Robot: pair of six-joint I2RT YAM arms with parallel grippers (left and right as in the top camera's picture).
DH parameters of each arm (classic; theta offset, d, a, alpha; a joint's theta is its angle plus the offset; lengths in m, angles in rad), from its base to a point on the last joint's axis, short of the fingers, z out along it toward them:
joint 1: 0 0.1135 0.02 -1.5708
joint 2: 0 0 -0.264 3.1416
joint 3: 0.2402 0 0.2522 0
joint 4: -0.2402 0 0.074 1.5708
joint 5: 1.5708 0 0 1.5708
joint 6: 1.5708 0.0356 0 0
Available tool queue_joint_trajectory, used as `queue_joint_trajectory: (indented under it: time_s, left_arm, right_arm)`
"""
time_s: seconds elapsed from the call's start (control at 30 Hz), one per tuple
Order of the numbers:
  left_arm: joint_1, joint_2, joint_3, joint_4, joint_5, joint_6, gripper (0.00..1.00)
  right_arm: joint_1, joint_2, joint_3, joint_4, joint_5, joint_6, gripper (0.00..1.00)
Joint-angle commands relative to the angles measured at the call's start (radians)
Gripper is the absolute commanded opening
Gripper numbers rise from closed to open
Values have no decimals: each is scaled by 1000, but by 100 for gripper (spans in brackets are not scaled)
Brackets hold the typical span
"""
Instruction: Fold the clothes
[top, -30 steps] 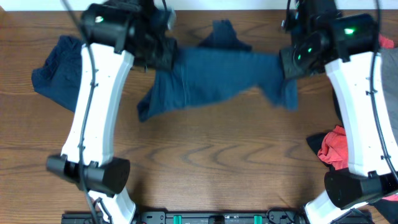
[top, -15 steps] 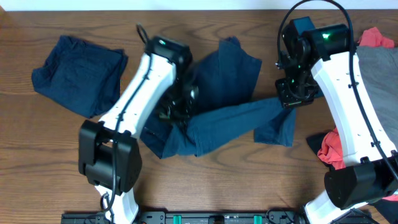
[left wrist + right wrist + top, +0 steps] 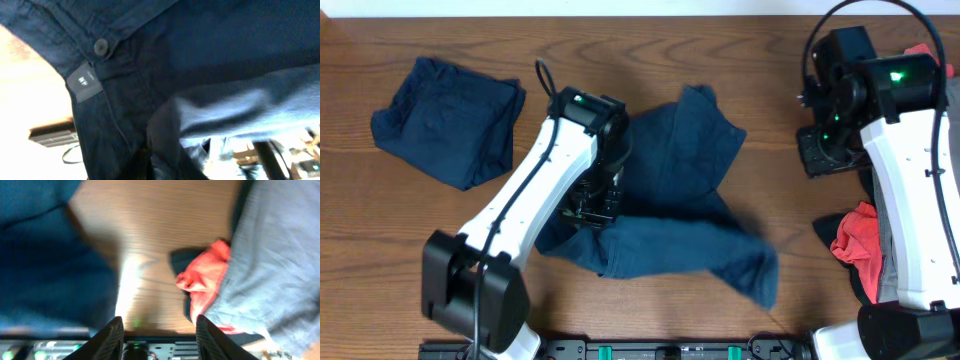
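Presently, the navy shorts (image 3: 670, 210) lie half folded on the worktop (image 3: 740, 70), directly beneath the left end effector (image 3: 595, 205); its grip I cannot tell. The right end effector (image 3: 159, 335) stands wide, empty, well apart. Recommend lifting straight off, then squaring the rumpled lower edge.

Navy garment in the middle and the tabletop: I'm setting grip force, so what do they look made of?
Navy garment: matte woven cloth, likely cotton or denim-like; stitched seams, a button and a sewn tag show. Tabletop: brown wood or wood-look laminate; grain lines, faint sheen.
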Motion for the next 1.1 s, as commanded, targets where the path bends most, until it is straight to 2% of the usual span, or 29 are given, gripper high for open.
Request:
queue_joint_trajectory:
  time_s: [0.0,0.03,0.1,0.27,0.6,0.93,1.07]
  left_arm:
    - [3,-51,-1,-79,-32,-16,36]
    - [3,-64,-1,-78,-32,-16,44]
    - [5,-92,-1,-78,-59,-26,44]
    - [16,-156,0,-47,-260,-146,45]
    - [101,-166,-18,330,-262,-188,45]
    - [200,-2,-39,449,-254,-204,45]
    - [213,51,-39,502,-199,-195,45]
  right_arm:
    - [-17,2,5,21,53,40,51]
    - [-18,2,5,32,13,13,56]
    - [-17,4,5,53,-66,-39,63]
    - [-18,41,5,122,-224,-53,65]
    - [-17,270,5,283,-439,-52,69]
    - [-14,513,5,516,-478,-49,72]
    - [-24,567,5,559,-478,-17,71]
